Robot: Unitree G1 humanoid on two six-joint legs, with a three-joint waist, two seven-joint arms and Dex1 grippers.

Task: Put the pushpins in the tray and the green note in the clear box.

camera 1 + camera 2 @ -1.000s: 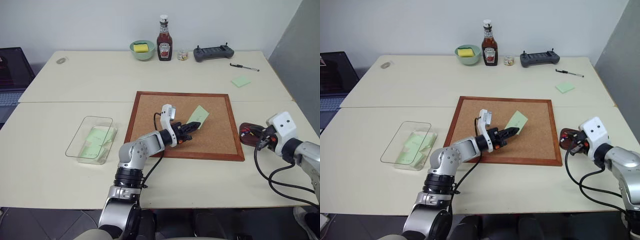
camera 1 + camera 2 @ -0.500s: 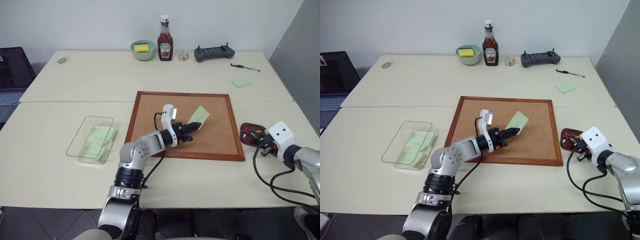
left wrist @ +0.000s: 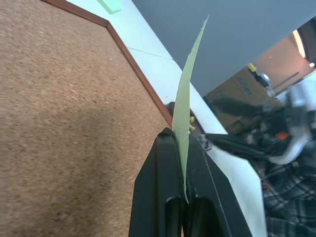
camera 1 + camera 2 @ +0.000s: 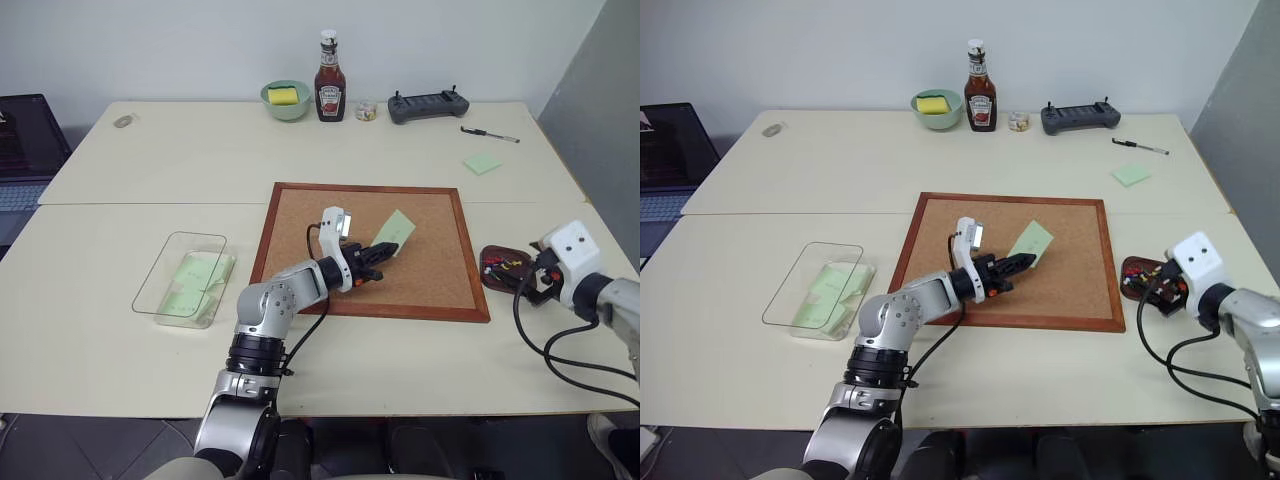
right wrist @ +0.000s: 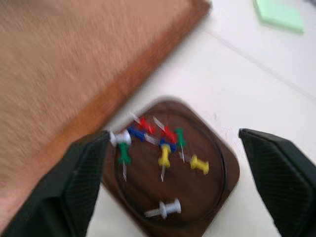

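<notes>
My left gripper (image 4: 377,256) is shut on the green note (image 4: 394,229), holding it just above the corkboard; the left wrist view shows the note (image 3: 190,84) edge-on between the closed fingers. The dark reddish-brown tray (image 4: 500,268) sits on the table right of the board. My right gripper (image 5: 173,138) hovers over it, open, with one finger (image 5: 74,187) on each side. Several pushpins (image 5: 165,155) in red, blue, green, yellow and white lie in the tray (image 5: 148,190). The clear box (image 4: 150,288) stands at the left and holds pale-green slips.
The wood-framed corkboard (image 4: 425,290) lies in the middle of the table. Along the far edge stand a green bowl (image 4: 285,98), a ketchup bottle (image 4: 329,80), a small jar (image 4: 366,111), a controller (image 4: 427,104) and a pen (image 4: 490,134). A green sticky pad (image 4: 481,163) lies far right.
My right gripper has opened above the tray. The left gripper still holds the green note in much the same place.
</notes>
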